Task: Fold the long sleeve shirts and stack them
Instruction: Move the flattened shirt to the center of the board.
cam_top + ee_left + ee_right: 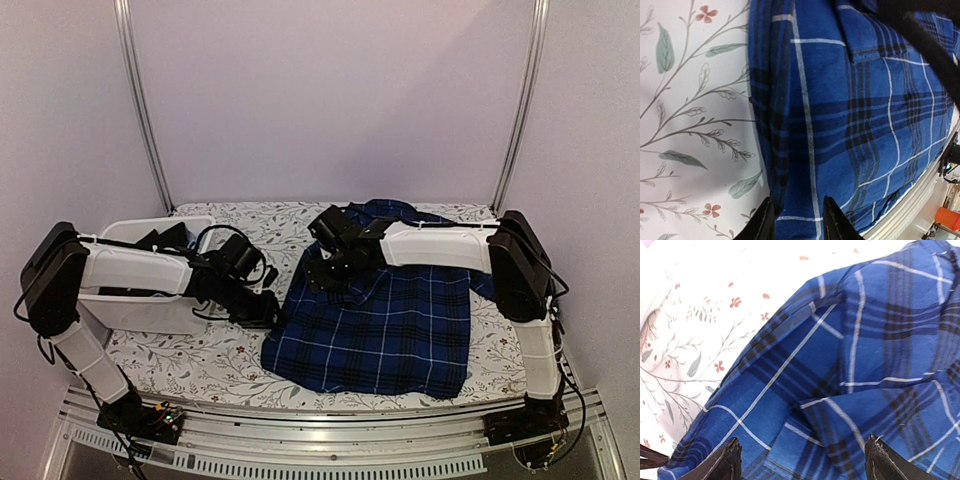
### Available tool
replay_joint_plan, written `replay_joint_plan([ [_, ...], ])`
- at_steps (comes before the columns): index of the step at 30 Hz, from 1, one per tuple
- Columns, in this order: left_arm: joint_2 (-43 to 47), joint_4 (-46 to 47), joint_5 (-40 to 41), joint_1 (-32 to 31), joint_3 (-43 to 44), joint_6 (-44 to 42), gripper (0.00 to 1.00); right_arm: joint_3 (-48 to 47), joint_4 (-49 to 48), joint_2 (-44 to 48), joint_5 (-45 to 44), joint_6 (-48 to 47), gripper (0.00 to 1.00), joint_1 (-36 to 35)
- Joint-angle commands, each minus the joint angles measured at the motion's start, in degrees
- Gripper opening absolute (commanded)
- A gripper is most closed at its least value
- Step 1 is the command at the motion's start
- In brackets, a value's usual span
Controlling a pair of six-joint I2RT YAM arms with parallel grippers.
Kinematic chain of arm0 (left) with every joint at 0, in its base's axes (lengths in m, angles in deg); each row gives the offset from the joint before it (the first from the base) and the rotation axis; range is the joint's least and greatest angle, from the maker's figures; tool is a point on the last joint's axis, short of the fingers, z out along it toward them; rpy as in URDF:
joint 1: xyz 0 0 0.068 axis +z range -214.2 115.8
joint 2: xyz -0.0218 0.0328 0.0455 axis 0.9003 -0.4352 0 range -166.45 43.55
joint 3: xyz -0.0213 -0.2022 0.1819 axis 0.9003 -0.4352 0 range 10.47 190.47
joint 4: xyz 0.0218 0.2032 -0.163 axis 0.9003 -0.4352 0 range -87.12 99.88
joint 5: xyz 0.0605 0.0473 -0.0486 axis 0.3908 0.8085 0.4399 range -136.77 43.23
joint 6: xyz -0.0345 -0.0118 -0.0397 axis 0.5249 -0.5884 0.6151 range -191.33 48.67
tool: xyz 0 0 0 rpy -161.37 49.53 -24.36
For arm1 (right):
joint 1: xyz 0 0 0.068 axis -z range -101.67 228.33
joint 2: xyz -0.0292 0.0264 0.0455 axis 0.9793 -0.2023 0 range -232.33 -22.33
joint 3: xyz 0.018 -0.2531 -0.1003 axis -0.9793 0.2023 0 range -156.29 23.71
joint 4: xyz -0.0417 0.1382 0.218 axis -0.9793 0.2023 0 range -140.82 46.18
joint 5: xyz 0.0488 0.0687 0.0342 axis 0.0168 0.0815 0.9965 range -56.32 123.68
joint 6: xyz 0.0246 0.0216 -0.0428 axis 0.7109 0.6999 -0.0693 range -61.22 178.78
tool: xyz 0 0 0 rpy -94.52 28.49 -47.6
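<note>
Plaid shirt (385, 335): it lies spread on the floral tablecloth (200, 360) at centre right of the top view. Its lower edge is near the bottom rail and what looks like the collar end is toward the upper middle. You should judge its long axis as running up and down the frame.

Left gripper (265, 308): it sits at the shirt's left edge, low in the frame. In the left wrist view its fingers (762, 225) stand narrowly parted astride that edge. Cloth shows in the gap, but nothing is visibly clamped. From these fingers the body of the shirt lies to the right.

Right gripper (335, 268): it is farther up, over the shirt's upper left part. The right wrist view shows its fingers (730, 462) spread wide above the plaid and holding nothing.

White bin (140, 315): it stands at middle left, behind the left arm and apart from the shirt. Its contents are too dark to identify.

Judgement: both arms are working the left side, so a fold would carry that edge rightward across the long axis. The left arm is nearer the free edge.
</note>
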Motion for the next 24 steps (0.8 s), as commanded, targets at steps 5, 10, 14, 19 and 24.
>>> replay_joint_plan([
  [5,4.02,-3.6,5.21,0.23,0.34,-0.64,0.34,-5.52,1.41,-8.22,-2.99,1.38,0.83,-0.44],
  [10,5.13,-4.04,6.19,0.24,-0.16,-0.66,0.35,-7.47,1.65,-11.4,-8.32,3.87,0.81,-0.22],
  [14,6.31,-4.95,7.27,0.21,-0.78,-0.66,0.35,-6.87,1.73,-11.47,-10.15,5.9,0.73,0.37],
  [19,7.58,-6.39,8.04,0.28,-1.37,-1.01,0.35,-6.33,1.8,-10.96,-10.17,6.51,0.53,0.85],
  [24,8.94,-7.12,8.12,0.21,-2.12,-0.74,0.35,-6.01,1.88,-8.97,-10.31,6.54,0.39,1.2],
])
